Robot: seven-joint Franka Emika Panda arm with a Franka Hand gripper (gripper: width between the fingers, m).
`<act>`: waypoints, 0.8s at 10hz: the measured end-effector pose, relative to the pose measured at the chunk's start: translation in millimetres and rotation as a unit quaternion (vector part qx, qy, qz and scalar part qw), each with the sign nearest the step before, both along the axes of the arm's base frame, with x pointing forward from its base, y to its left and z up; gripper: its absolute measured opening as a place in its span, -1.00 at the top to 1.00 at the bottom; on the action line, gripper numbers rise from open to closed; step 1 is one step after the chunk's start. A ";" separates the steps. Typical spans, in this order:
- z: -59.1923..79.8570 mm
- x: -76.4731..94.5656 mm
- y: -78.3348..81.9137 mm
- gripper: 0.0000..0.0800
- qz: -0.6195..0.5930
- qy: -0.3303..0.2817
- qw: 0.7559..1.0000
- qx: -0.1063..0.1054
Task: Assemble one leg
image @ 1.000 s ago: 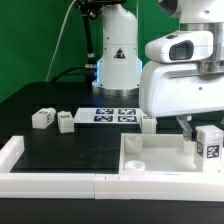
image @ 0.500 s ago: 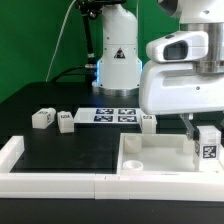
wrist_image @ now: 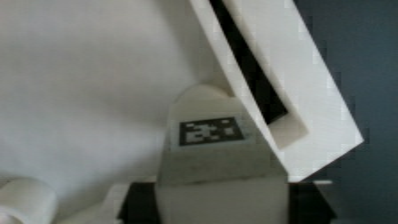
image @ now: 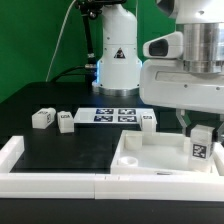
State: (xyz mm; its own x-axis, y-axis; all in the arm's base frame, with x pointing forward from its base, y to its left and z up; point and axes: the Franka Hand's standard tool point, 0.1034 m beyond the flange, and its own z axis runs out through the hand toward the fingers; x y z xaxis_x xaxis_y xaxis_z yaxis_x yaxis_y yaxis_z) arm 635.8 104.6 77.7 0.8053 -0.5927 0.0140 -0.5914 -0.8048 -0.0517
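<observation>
While the gripper (image: 197,124) is clamped on a leg (image: 199,145), that leg stands upright over the corner of the panel (image: 150,158) at the exterior view's right, its tag facing the camera. Whether its foot touches the panel I cannot tell. From the wrist view the leg (wrist_image: 217,150) shows its tag, with the panel's raised rim (wrist_image: 267,70) running just beside it. Three more legs (image: 41,119) (image: 65,121) (image: 147,123) lie on the black desk (image: 60,150) near the marker board (image: 112,115), well apart from the held one.
</observation>
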 end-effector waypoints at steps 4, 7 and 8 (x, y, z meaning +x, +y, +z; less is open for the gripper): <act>0.6 -1.8 -15.7 0.23 -0.099 0.008 0.995 -0.017; 0.4 -1.8 -15.1 -0.33 -0.098 0.008 0.995 -0.017; 0.4 -1.8 -15.1 -0.57 -0.098 0.008 0.995 -0.017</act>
